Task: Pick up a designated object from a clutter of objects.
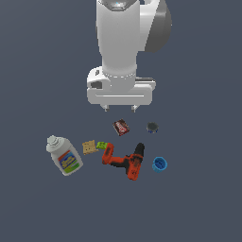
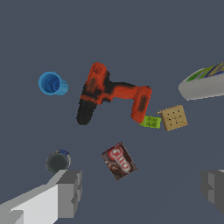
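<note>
1. Your gripper [image 1: 120,108]: jaws spread wide, holding nothing, hanging above the clutter.
2. Nearest below it: dark red box [image 1: 121,127] and dark round can [image 1: 151,127], apart from each other.
3. Orange-black drill [image 1: 125,161], lying flat, its handle end touching the green block [image 1: 102,145]; tan square [image 1: 89,147] just beside that.
4. Blue cup [image 1: 159,164], your target: standing upright, just beside the drill at the exterior view's right.
5. White bottle [image 1: 64,155], farthest out at the exterior view's left.

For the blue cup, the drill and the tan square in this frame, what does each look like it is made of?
Blue cup: looks like smooth plastic, going by its uniform bright colour and thin hollow wall.
Drill: moulded plastic housing, orange with black grip sections, matte.
Tan square: unclear; its flat, pale surface with a dotted grid suggests a cracker or cardboard.
All are simulator renders, so finishes are only approximate.
</note>
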